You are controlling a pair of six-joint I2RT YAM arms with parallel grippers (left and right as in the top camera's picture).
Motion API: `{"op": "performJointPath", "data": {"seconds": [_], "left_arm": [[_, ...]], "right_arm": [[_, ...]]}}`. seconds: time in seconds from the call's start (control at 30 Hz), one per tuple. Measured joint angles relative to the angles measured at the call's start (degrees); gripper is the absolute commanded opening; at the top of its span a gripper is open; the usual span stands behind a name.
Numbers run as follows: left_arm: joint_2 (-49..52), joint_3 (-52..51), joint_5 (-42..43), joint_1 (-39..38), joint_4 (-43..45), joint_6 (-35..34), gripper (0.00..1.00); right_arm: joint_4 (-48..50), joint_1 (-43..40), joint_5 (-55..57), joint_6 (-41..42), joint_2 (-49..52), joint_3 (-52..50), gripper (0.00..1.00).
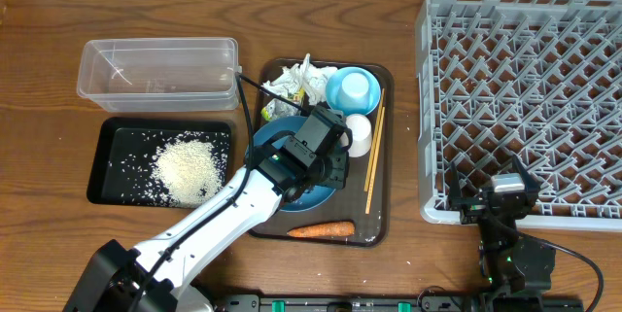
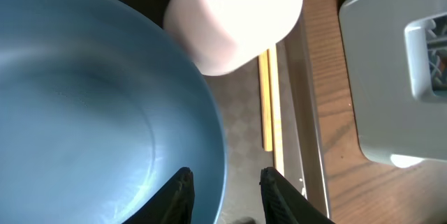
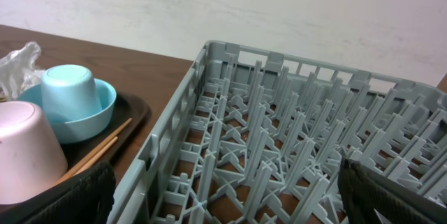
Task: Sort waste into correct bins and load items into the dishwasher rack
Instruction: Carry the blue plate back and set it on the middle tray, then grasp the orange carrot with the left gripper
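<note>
The left gripper (image 2: 227, 176) is hovering low over the rim of the large blue dish (image 2: 105, 98). The dish is lying in the dark brown serving tray (image 1: 352, 201) on the bench, with the white cup (image 2: 234, 15) just beside its edge and the wooden chopsticks (image 2: 267, 98) lying alongside. The jaws are standing partly open, one finger over the dish's hollow and one outside it. The rim is running between them, and nothing is being pinched. The right gripper (image 1: 491, 198) is sitting at the near edge of the dishwasher rack (image 1: 525, 98), jaws spread wide and empty.

The dish is looking stiff, smooth and glossy, so I am judging it slippery, fairly heavy and liable to chip. The rim is offering the only hold. A deep, square bite across the lip seems wise, since a dish held by one edge will be trying to swing down. The cup is standing near enough to get knocked.
</note>
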Motion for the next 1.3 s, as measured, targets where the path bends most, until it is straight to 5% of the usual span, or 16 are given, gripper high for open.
{"op": "performJointPath", "data": {"seconds": [0.3, 0.57, 1.0, 1.3], "left_arm": [[-7.5, 0.0, 2.0, 0.0, -5.6, 0.2, 0.35], [-13.4, 0.1, 2.2, -2.2, -19.6, 4.7, 0.43], [-2.9, 0.1, 1.7, -14.9, -22.3, 10.7, 0.49], [5.8, 0.1, -8.7, -17.6, -20.6, 11.5, 0.49]], "right_arm": [[0.0, 0.0, 0.0, 0.0, 0.0, 0.0, 0.99], [0.0, 0.0, 0.0, 0.0, 0.0, 0.0, 0.99], [0.0, 0.0, 0.0, 0.0, 0.0, 0.0, 0.99], [0.0, 0.0, 0.0, 0.0, 0.0, 0.0, 0.99]]}}
